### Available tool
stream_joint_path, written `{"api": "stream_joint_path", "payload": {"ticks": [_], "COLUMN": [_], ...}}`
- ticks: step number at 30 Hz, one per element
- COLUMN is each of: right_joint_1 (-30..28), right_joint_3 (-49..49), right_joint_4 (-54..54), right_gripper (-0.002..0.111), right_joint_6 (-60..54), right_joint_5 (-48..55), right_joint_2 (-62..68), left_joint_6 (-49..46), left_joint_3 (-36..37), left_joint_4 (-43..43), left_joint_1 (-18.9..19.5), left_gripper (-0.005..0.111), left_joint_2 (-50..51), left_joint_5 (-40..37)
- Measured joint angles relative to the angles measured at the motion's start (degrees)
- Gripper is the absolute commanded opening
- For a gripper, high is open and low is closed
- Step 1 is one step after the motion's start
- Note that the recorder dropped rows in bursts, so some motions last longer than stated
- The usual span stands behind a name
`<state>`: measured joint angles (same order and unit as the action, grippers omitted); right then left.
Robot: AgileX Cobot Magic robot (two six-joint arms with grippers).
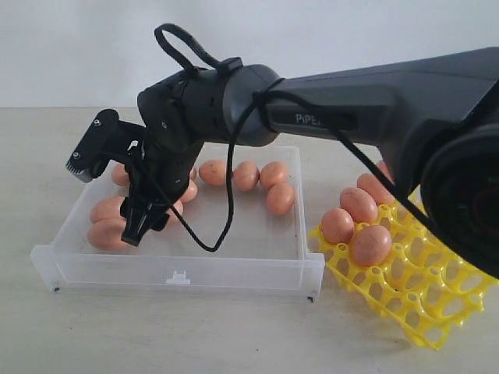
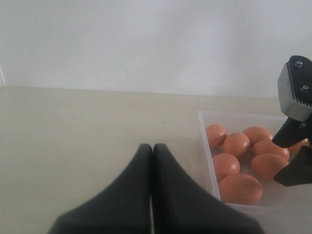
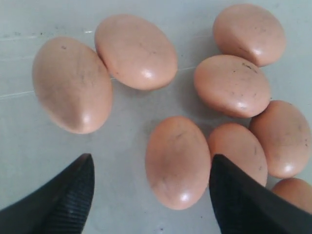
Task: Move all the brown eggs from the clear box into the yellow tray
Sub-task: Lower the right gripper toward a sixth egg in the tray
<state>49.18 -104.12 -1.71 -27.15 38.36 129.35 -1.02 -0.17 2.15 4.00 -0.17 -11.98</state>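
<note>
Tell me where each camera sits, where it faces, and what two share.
Exterior: above the front of the table, facing the clear box front and yellow tray; the right gripper reaches into the box.
Left wrist: above the table, looking toward the box's side; the shut left gripper shows.
Right wrist: straight down on brown eggs; the open right gripper shows.
Shared: exterior and left wrist see the right gripper.

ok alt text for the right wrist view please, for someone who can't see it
The open right gripper hovers with its black fingers either side of one reddish-brown speckled oval egg lying on the floor of the clear plastic box. Seven more brown eggs lie loose around it, some touching.
</note>
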Motion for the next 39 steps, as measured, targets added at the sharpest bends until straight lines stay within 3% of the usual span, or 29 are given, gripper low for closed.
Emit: {"api": "stream_joint_path", "payload": {"ticks": [15,24,39], "right_joint_1": [0.0,0.0,0.0], "right_joint_3": [-2.5,-2.5,-2.6], "right_joint_4": [0.0,0.8,2.8], "right_gripper": [0.064,0.033,0.031], "right_joint_6": [0.0,0.3,2.5], "right_joint_5": [-1.2,-1.3,-2.1], "right_joint_2": [3.8,5.2,5.3], "left_joint_6": [0.0,0.0,0.0], "left_joint_3": [0.0,0.0,0.0], "left_joint_4": [0.0,0.0,0.0], "left_joint_1": [0.0,0.0,0.0], "left_gripper": [-0.004,-0.004,-0.004], "left_joint_2": [0.0,0.0,0.0], "left_joint_5": [0.0,0.0,0.0]}}
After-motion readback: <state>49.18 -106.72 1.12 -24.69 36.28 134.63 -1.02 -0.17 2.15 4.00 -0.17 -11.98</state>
